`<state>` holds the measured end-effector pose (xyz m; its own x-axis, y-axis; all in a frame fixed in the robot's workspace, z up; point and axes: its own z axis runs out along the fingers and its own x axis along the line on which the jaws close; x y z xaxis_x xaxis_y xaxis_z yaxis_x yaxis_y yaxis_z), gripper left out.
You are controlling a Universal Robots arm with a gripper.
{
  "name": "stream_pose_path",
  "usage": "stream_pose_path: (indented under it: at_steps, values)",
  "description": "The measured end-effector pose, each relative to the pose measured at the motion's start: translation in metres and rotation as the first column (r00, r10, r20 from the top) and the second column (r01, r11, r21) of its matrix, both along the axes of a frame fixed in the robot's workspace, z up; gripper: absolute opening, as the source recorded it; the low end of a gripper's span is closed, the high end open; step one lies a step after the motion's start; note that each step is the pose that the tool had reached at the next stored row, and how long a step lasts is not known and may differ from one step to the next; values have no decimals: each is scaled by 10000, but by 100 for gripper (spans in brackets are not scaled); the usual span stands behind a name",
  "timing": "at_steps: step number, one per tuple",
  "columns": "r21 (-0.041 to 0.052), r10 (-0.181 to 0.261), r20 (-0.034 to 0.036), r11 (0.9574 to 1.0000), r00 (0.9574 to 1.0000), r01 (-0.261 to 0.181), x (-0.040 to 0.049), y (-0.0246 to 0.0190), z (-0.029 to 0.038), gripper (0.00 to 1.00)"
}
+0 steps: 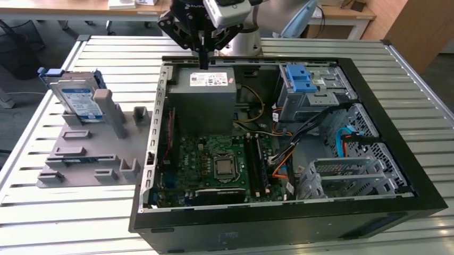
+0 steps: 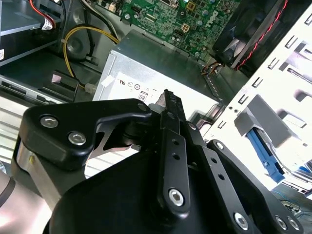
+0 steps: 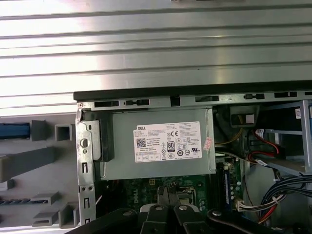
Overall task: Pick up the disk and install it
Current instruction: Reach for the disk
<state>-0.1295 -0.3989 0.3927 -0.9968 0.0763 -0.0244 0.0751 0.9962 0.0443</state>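
End effector point(image 1: 204, 64) closed, empty, near power-supply sticker point(image 1: 210, 79).

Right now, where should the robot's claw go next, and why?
Probably sideways, toward the exterior view's left, to reach the disk. The disk stands in the grey holder on the table, outside the computer case. The gripper hangs above the grey power-supply box, shut and holding nothing, so it has nothing to install yet.
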Motion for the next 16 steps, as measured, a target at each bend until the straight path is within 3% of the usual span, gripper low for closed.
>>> stream_pose_path:
  at_steps: [16]
  values:
    - [1, 1, 0, 10000, 10000, -1, -28, 0, -2, 11]
